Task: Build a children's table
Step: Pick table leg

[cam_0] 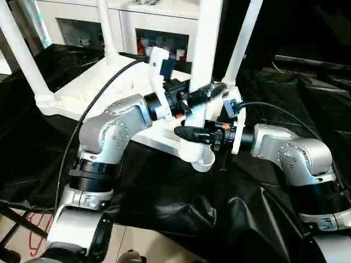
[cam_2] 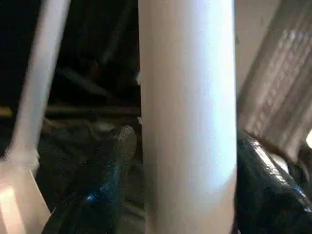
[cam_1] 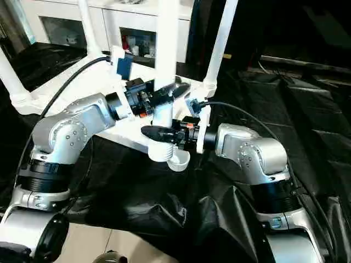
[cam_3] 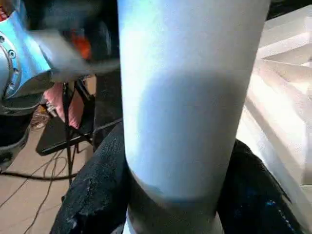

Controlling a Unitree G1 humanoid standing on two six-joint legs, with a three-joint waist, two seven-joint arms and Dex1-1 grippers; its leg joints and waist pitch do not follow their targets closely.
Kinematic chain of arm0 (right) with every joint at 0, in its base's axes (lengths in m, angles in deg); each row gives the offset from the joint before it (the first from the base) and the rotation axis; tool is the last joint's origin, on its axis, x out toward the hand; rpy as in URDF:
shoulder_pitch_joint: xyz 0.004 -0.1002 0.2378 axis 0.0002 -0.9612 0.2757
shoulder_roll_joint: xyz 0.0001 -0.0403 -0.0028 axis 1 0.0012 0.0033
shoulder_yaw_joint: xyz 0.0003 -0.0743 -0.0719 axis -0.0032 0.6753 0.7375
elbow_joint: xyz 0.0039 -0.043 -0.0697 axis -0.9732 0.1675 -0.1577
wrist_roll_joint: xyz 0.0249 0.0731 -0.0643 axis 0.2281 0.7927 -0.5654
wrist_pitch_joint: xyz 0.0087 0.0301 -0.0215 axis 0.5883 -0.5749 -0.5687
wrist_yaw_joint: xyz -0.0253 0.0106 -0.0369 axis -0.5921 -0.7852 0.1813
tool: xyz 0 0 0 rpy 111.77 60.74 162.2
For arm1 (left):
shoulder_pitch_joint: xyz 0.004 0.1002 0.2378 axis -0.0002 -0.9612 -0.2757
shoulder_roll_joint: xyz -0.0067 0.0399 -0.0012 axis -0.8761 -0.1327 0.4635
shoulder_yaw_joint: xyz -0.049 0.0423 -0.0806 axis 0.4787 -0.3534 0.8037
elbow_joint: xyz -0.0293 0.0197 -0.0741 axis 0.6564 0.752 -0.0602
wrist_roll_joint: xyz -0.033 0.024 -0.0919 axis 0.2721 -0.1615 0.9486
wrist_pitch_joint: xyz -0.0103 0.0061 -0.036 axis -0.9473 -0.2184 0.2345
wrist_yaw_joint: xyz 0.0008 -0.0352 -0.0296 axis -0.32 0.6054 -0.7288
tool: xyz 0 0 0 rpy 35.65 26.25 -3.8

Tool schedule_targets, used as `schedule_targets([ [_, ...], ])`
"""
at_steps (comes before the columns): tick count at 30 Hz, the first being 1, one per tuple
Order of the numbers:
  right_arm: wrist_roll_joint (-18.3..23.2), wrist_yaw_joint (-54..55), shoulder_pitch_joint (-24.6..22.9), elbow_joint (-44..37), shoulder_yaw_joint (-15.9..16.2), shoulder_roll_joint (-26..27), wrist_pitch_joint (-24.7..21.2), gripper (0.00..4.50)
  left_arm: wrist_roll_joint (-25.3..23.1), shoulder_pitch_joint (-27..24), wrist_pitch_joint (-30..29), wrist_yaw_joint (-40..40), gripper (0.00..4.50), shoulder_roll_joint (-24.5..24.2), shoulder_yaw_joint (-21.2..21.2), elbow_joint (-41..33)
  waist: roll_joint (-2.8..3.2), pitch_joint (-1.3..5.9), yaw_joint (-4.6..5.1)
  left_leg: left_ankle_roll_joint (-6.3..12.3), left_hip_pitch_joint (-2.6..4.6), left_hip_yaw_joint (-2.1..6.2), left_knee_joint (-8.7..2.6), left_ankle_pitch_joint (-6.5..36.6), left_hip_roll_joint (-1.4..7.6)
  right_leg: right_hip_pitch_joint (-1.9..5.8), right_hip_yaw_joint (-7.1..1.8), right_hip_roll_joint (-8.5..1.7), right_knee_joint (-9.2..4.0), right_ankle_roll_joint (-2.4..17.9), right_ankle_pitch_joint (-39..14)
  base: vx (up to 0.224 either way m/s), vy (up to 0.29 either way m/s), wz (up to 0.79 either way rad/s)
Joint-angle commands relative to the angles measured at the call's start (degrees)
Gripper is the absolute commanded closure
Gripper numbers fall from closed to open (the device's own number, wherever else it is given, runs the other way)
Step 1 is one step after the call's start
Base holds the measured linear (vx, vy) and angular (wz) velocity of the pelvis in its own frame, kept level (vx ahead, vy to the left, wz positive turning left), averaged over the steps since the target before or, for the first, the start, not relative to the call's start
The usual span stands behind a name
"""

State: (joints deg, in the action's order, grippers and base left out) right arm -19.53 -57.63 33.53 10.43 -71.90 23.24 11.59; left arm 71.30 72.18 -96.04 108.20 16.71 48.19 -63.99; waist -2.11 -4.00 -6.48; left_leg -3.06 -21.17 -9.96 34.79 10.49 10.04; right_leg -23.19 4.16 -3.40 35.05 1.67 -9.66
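The children's table (cam_0: 104, 82) is lying upside down on black sheeting (cam_0: 181, 203), legs sticking up. Both grippers are sitting at the near corner: the left gripper (cam_0: 211, 90) is opening around the near leg (cam_0: 205, 44) higher up, while the right gripper (cam_0: 189, 133) is clamping it just above the corner socket (cam_0: 198, 156), which is overhanging the edge.

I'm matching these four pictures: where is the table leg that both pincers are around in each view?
Left eye: leg, upright, centre top.
Right eye: leg, upright, left of centre.
Left wrist: wide white tube, centre.
Right wrist: wide white tube, centre.
Shared landmark: the corner socket that its lower end enters.
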Motion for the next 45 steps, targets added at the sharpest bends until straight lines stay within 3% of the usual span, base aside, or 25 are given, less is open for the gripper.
schedule_targets([
  [1,-0.39,0.01,-0.05,-0.43,-1.74,-0.03,1.83,2.57,2.92,2.23,3.45,-2.76,1.6,1.15,5.37,0.55,-0.37,4.71,-0.22,0.4,0.33,0.93,-3.64,6.07,2.81,3.75,-2.96,-5.17,-3.96,8.8,-12.57,0.0,0.0,0.0],
  [4,-0.34,0.37,-0.14,-0.22,-2.29,0.62,2.98,2.59,5.1,3.93,7.15,-5.16,1.6,2.7,9.45,1.82,-0.29,4.71,-0.27,0.64,0.42,0.91,-3.57,6.42,2.74,3.63,-2.92,-5.09,-4.06,9.05,-12.89,0.0,0.0,0.0],
  [6,-0.72,3.19,0.13,1.06,-4.03,2.0,4.44,2.59,9.03,5.54,8.24,-5.43,1.6,3.17,13.29,3.01,-0.32,4.69,-0.23,0.64,0.42,0.94,-3.59,6.52,2.73,3.62,-2.9,-5.08,-4.05,8.94,-12.98,0.0,0.0,0.0],
  [10,-0.67,7.32,0.61,2.93,-6.81,3.89,5.96,2.59,7.08,5.4,11.16,-5.26,1.6,1.81,14.0,4.34,-0.06,4.76,-0.13,0.18,0.69,0.89,-3.7,6.13,2.74,3.27,-2.93,-4.89,-3.97,8.55,-12.52,0.0,0.0,0.0],
  [11,-0.45,10.57,0.62,3.72,-8.95,5.18,6.84,2.59,4.44,4.34,12.35,-4.41,1.6,-0.04,13.3,5.46,-0.02,4.76,-0.13,0.24,0.69,0.92,-3.72,6.02,2.71,3.34,-2.92,-4.87,-3.95,8.41,-12.03,0.0,0.0,0.0],
  [14,-2.43,12.84,0.33,4.28,-9.13,5.41,9.2,2.59,2.52,3.26,12.08,-3.57,1.6,-1.77,12.19,6.32,0.18,4.85,0.0,-0.46,0.79,1.02,-3.89,5.41,2.92,3.3,-2.91,-4.98,-3.62,8.02,-10.99,0.0,0.0,0.0],
  [17,-4.69,14.09,-1.45,3.34,-7.67,5.8,11.14,2.59,-10.38,1.46,14.68,-4.21,1.6,-7.68,2.55,11.9,0.63,4.81,0.12,-1.03,0.99,1.03,-4.1,6.89,2.83,3.19,-3.02,-4.8,-3.8,6.6,-11.68,0.0,0.0,0.0],
  [19,-5.23,13.69,-2.1,2.51,-6.86,5.9,11.64,2.59,-12.73,1.58,15.2,-5.38,1.6,-8.24,0.81,13.51,0.66,4.79,0.05,-1.42,1.04,1.16,-4.25,7.57,2.92,3.23,-3.13,-4.78,-3.83,5.36,-11.81,0.0,0.0,0.0],
  [20,-5.88,13.63,-2.83,1.34,-5.99,6.35,12.35,2.59,-14.19,2.72,14.76,-8.51,1.6,-7.53,0.05,15.92,0.68,4.8,0.04,-1.64,0.94,1.18,-4.27,7.39,3.01,3.35,-3.13,-4.92,-3.73,6.06,-10.49,0.0,0.0,0.0],
  [21,-5.94,13.62,-2.93,1.17,-5.87,6.43,12.4,2.59,-14.37,2.95,14.68,-9.08,1.6,-7.35,-0.01,16.32,0.87,4.88,-0.02,-1.95,0.93,1.25,-4.2,7.37,3.05,3.38,-3.11,-4.97,-3.45,6.64,-9.51,0.0,0.0,0.0],
  [22,-6.56,13.27,-3.35,0.24,-4.65,6.7,12.68,2.59,-14.88,4.69,14.96,-10.56,1.6,-5.63,-0.2,17.93,0.59,4.92,0.15,-1.77,0.74,1.17,-4.15,7.23,2.91,3.56,-3.08,-5.02,-3.47,7.67,-8.32,0.0,0.0,0.0],
  [26,-7.96,13.27,-3.71,0.12,-2.41,6.71,13.89,2.59,-14.43,6.51,15.09,-8.32,1.6,-2.72,-1.76,17.29,0.39,4.85,-0.18,-0.95,0.65,1.1,-3.98,6.88,2.96,3.64,-3.14,-5.38,-3.51,9.83,-8.31,0.0,0.0,0.0],
  [29,-10.38,13.06,-4.03,1.0,-0.61,6.39,16.53,2.59,-8.59,7.29,12.63,-4.77,1.6,1.15,-1.72,12.27,0.32,4.73,-0.16,-0.6,0.56,0.96,-3.86,7.33,2.95,3.63,-3.15,-5.48,-3.61,11.1,-8.68,0.0,0.0,0.0],
  [30,-10.38,13.06,-4.03,1.0,-0.61,6.39,16.53,2.59,-8.59,7.29,12.63,-4.77,1.6,1.15,-1.72,12.27,0.25,4.74,-0.18,-0.68,0.64,0.96,-3.83,7.59,3.04,3.67,-3.15,-5.59,-3.5,11.35,-8.88,0.0,0.0,0.0],
  [32,-11.4,12.17,-4.73,0.88,-0.2,6.33,18.57,2.59,-6.15,7.15,11.54,-2.62,1.6,1.86,-1.78,10.03,0.16,4.67,-0.07,-0.14,0.47,0.9,-3.79,7.63,2.83,3.7,-3.14,-5.37,-3.72,10.91,-9.92,0.0,0.0,0.0],
  [36,-11.7,12.19,-5.08,0.78,-0.32,6.39,18.83,2.59,-6.04,7.04,11.4,-1.9,1.6,1.97,-1.75,9.7,0.24,4.57,0.12,0.34,0.58,1.0,-3.89,8.53,2.85,3.62,-3.04,-5.19,-4.1,9.74,-12.56,0.0,0.0,0.0],
  [37,-11.72,12.36,-5.14,0.81,-0.37,6.38,18.87,2.59,-6.14,6.67,11.88,-0.61,1.6,1.74,-2.11,9.16,0.58,4.58,0.14,0.31,0.66,1.04,-3.9,8.71,2.85,3.56,-3.05,-5.17,-4.18,9.37,-13.16,0.0,0.0,0.0],
  [40,-11.87,13.35,-5.03,1.19,-0.62,6.51,18.78,2.59,-7.23,6.21,12.33,-0.26,1.6,1.17,-2.41,8.8,0.49,4.65,0.21,0.05,0.74,1.1,-3.99,8.59,3.0,3.46,-3.05,-5.06,-4.07,9.39,-12.28,0.0,0.0,0.0],
  [41,-11.87,14.14,-4.71,1.86,-1.05,6.71,18.78,2.59,-8.38,6.69,12.29,-3.4,1.6,1.0,-1.34,10.4,0.21,4.68,0.26,0.04,0.68,1.06,-3.96,8.33,2.98,3.51,-3.04,-5.01,-3.95,9.58,-11.34,0.0,0.0,0.0],
  [43,-12.45,16.14,-4.01,3.35,-2.35,7.22,19.06,2.59,-11.47,7.24,14.46,-6.22,1.6,-0.59,-1.23,13.46,0.42,4.67,0.28,0.13,0.71,1.06,-3.96,8.2,2.93,3.45,-3.06,-5.02,-3.98,9.63,-10.93,0.0,0.0,0.0],
  [45,-12.84,18.18,-3.47,4.56,-3.72,7.53,18.84,2.59,-15.83,7.43,17.23,-7.69,1.6,-3.03,-2.75,16.2,0.07,4.63,0.37,-0.03,0.65,1.09,-4.07,8.59,2.74,3.46,-3.07,-4.92,-4.4,7.98,-12.88,0.0,0.0,0.0],
])
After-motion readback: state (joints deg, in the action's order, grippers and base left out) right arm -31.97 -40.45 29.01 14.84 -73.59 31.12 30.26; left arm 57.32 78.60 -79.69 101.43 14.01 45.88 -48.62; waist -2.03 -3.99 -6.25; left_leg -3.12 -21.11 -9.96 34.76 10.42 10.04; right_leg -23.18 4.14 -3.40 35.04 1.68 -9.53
